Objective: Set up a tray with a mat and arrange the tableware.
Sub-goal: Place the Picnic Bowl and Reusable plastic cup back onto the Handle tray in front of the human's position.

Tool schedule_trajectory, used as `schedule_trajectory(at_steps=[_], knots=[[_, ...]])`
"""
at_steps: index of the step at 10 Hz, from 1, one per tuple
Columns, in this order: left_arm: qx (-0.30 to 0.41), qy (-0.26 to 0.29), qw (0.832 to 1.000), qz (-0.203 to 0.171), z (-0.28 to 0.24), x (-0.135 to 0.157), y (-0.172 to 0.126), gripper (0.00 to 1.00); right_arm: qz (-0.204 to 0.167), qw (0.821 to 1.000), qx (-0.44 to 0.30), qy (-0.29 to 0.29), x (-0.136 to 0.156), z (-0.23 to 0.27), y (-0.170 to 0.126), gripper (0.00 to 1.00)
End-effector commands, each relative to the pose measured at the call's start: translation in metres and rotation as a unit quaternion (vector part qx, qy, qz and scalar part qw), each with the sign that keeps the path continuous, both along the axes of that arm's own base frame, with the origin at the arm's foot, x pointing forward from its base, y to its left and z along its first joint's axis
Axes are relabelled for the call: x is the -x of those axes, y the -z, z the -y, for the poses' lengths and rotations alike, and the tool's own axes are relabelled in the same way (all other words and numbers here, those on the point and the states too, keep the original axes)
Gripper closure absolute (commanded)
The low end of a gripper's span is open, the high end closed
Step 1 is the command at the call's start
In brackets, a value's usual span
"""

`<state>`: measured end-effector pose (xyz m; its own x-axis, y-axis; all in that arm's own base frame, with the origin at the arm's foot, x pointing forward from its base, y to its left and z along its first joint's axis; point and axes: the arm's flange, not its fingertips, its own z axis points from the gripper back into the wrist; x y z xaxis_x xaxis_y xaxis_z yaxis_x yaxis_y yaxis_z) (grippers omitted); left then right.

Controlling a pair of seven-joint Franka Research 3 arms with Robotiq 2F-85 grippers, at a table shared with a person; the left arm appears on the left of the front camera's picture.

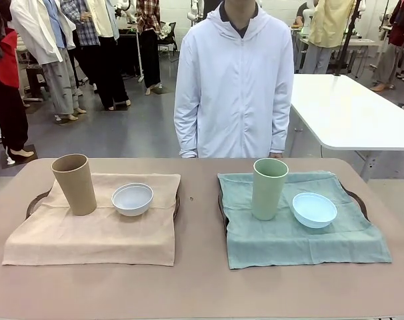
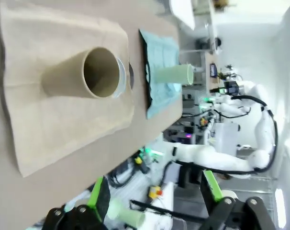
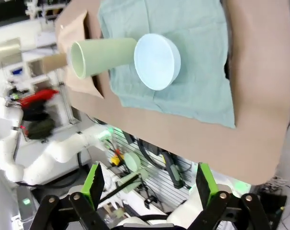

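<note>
On the left, a tan mat [image 1: 95, 227] drapes over a dark tray [image 1: 34, 203]. A tan cup [image 1: 75, 184] and a white bowl [image 1: 133, 199] stand on that mat. To the right, a teal mat [image 1: 302, 227] covers a second tray [image 1: 354, 197], bearing a pale green cup [image 1: 269, 189] and a light blue bowl [image 1: 314, 209]. My left gripper [image 2: 154, 201] is open and hangs off the table, looking at the tan cup [image 2: 83, 74]. Likewise open and clear of the table, my right gripper [image 3: 150, 184] faces the green cup [image 3: 102, 56] and blue bowl [image 3: 157, 61].
A person in a white jacket [image 1: 233, 87] stands at the far edge of the brown table [image 1: 199, 287]. A white table [image 1: 349, 110] lies behind on the right.
</note>
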<state>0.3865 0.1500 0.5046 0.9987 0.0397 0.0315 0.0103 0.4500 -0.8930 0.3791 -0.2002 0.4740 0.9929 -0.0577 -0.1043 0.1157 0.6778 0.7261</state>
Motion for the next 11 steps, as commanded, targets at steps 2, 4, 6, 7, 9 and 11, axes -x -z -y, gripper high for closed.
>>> schedule_trajectory(at_steps=[2, 4, 6, 7, 9, 11], knots=[[0.066, -0.003, 0.997, -0.031, -0.024, -0.023, 0.013, 0.0, -0.007, 0.996, -0.069, 0.061, 0.013, 0.024, 0.021, 0.0], [0.061, 0.0, 0.998, -0.023, -0.023, -0.03, 0.027, 0.0, -0.022, 0.992, -0.083, 0.096, 0.021, 0.028, 0.026, 0.0], [0.06, -0.004, 0.997, -0.041, -0.024, -0.026, 0.032, 0.0, -0.047, 0.987, -0.083, 0.128, 0.031, 0.031, 0.023, 0.0], [0.06, -0.004, 0.997, -0.041, -0.024, -0.026, 0.032, 0.0, -0.044, 0.987, -0.082, 0.131, 0.036, 0.032, 0.023, 0.0], [0.06, -0.004, 0.997, -0.041, -0.024, -0.026, 0.032, 0.0, -0.044, 0.99, -0.074, 0.114, 0.03, 0.039, 0.027, 0.0], [0.06, -0.004, 0.997, -0.041, -0.024, -0.026, 0.032, 0.0, -0.044, 0.99, -0.074, 0.114, 0.03, 0.039, 0.027, 0.0]])
